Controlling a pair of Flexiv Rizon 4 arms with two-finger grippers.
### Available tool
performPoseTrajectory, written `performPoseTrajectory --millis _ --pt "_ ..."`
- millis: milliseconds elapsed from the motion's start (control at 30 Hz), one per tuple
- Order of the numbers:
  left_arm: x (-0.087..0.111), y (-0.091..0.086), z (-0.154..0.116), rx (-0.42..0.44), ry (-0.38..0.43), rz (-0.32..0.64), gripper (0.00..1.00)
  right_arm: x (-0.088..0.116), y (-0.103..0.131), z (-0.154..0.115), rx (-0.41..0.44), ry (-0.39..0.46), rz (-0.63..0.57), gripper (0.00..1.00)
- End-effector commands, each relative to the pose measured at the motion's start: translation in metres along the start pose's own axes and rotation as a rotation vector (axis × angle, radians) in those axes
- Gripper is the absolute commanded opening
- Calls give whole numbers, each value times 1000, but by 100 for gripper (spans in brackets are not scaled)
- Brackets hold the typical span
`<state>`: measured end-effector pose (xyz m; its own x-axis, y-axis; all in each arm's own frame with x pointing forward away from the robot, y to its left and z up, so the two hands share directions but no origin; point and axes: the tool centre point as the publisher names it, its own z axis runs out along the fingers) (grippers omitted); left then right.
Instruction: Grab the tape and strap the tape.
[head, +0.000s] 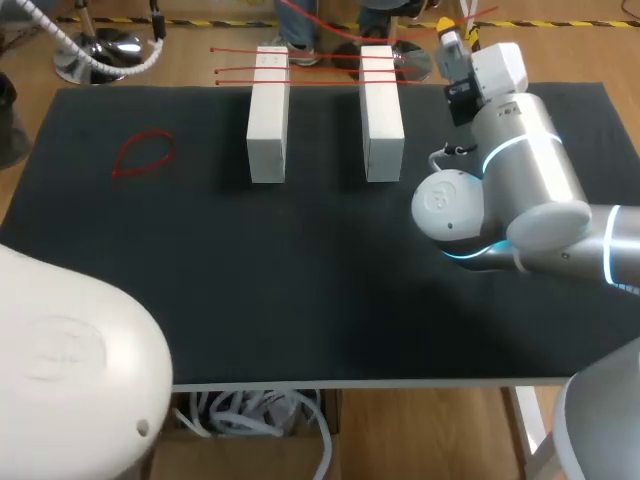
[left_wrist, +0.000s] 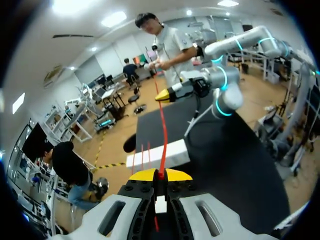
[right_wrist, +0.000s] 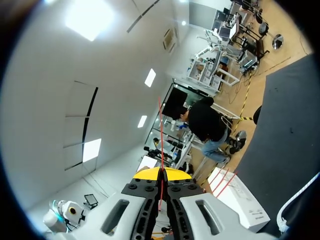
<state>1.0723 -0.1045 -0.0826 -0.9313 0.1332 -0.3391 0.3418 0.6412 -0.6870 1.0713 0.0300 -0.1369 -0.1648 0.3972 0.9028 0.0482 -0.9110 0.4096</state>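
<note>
holding tape (left_wrist: 165, 140) slack: left fingers (left_wrist: 142, 175), right fingers (right_wrist: 145, 174)

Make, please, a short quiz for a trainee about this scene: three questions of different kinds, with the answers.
1. True or false: the red loop lies on top of the white blocks.
2. How many red straps lie across both blocks?
3. The left tool is: A) open, B) shut on the red tape, C) out of view.
Key: 1 false; 2 three; 3 B.
</note>
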Motion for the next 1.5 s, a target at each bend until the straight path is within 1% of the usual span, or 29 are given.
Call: performPoseTrajectory --millis 33,100,133,167,200,333,533,633,667,733,767,933,967,1067,1267,1400,1433,1500 --pt "-7 -4 -3 -171 118 0 0 3 2 -3 6 -10 -3 0" --pt "-5 -5 -2 -170 165 -10 0 3 2 -3 6 -10 -4 0" --pt "-3 -5 0 -174 186 -31 0 3 2 -3 6 -10 -6 0" --pt "-4 -3 0 -149 174 -73 0 3 2 -3 6 -10 -8 0" --pt "-3 -4 0 -148 213 -80 0 3 2 -4 6 -10 -8 0" --pt "0 -5 0 -174 231 -73 0 3 2 -4 7 -11 -10 0" --pt "2 -5 0 -229 250 -103 0 3 1 -5 8 -9 -15 0" --pt "4 -5 2 -252 275 -116 0 3 1 -5 10 -7 -18 0" --pt "6 -6 3 -267 296 -121 0 4 1 -5 10 -5 -23 0" --pt "8 -5 3 -273 301 -127 0 4 1 -5 10 -2 -28 0" --pt "9 -5 4 -278 317 -135 0 4 1 -6 10 -1 -28 0" --pt "13 -7 4 -284 329 -137 0 4 0 -7 14 2 -30 0" --pt "14 -8 4 -298 344 -138 0 4 0 -7 15 3 -30 0" --pt "15 -9 5 -337 349 -125 0 4 0 -7 16 7 -35 0" --pt "17 -13 9 -371 308 -108 0 3 1 -9 18 9 -45 0" --pt "16 -14 12 -373 286 -103 0 3 1 -10 23 11 -53 0" --pt "15 -14 13 -376 269 -91 0 3 2 -10 23 12 -54 0" --pt "15 -14 13 -376 269 -91 0 3 2 -10 26 13 -58 0"
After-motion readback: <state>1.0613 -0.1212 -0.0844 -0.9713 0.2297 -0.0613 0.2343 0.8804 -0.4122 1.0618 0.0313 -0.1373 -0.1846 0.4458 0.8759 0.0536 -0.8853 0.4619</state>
